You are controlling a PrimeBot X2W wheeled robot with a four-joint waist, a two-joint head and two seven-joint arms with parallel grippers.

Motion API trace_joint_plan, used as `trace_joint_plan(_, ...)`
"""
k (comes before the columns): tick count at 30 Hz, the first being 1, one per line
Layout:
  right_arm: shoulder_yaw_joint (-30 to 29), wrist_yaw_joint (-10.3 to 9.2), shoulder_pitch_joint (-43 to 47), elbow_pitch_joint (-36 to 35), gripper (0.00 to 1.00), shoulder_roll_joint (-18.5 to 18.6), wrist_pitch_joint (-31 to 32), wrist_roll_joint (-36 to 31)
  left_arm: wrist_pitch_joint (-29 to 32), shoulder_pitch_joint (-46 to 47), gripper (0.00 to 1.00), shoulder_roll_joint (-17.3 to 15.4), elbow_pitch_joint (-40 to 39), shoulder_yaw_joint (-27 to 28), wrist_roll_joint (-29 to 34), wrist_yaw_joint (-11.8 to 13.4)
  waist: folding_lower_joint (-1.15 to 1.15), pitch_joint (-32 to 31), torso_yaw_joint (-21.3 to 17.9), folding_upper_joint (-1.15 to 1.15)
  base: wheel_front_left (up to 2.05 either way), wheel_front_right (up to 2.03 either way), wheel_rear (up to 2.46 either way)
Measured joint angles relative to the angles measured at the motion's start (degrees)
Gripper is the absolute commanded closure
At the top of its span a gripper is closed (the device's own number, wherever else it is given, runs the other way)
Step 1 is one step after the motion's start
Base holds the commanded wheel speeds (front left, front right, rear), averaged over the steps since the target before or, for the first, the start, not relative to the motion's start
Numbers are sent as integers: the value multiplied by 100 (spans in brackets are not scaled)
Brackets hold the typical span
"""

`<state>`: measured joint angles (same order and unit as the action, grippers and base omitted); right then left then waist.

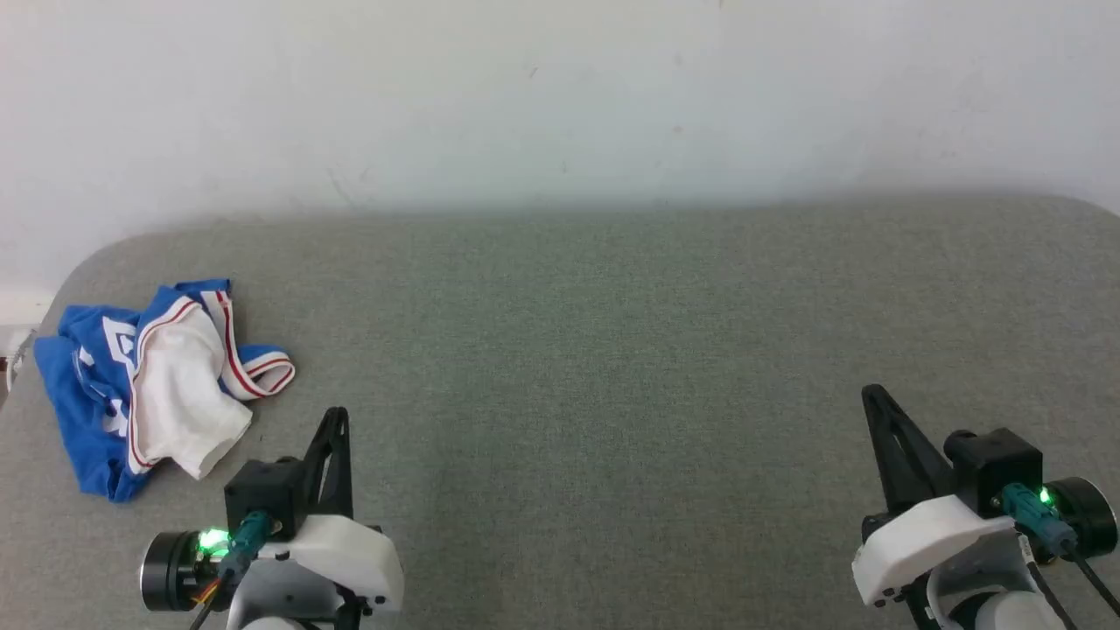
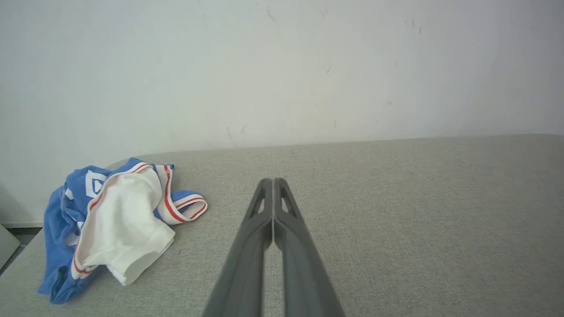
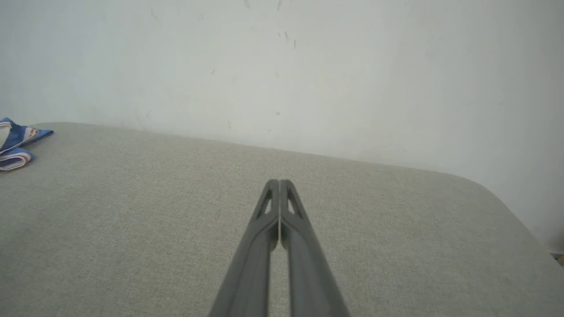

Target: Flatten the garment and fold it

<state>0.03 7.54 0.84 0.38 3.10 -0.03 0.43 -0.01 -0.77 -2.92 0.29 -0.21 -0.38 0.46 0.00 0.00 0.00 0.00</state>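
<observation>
Left claw (image 2: pixel 273 181) and right claw (image 3: pixel 279 182) shut, empty.
Near our left claw, at the left edge of the grey fabric tabletop (image 1: pixel 612 350), the crumpled royal-blue jersey shirt with white sleeves (image 1: pixel 149 385) looks light and limp; we would pinch its red-striped trim (image 1: pixel 262 372).

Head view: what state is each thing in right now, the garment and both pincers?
garment: crumpled in a heap at the left end of the grey surface, not yet flattened or folded, nothing touching it.
left pincer: shut, empty, just right of the garment and apart from it.
right pincer: shut, empty, far to the garment's right.
</observation>
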Motion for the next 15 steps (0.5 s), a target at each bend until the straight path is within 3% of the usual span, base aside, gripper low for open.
trace_joint_plan(15, 0, 0, 0, 0, 100, 0, 0, 0, 0, 0, 100, 0, 0, 0, 0, 0, 0, 0, 0, 0, 0, 0, 0)
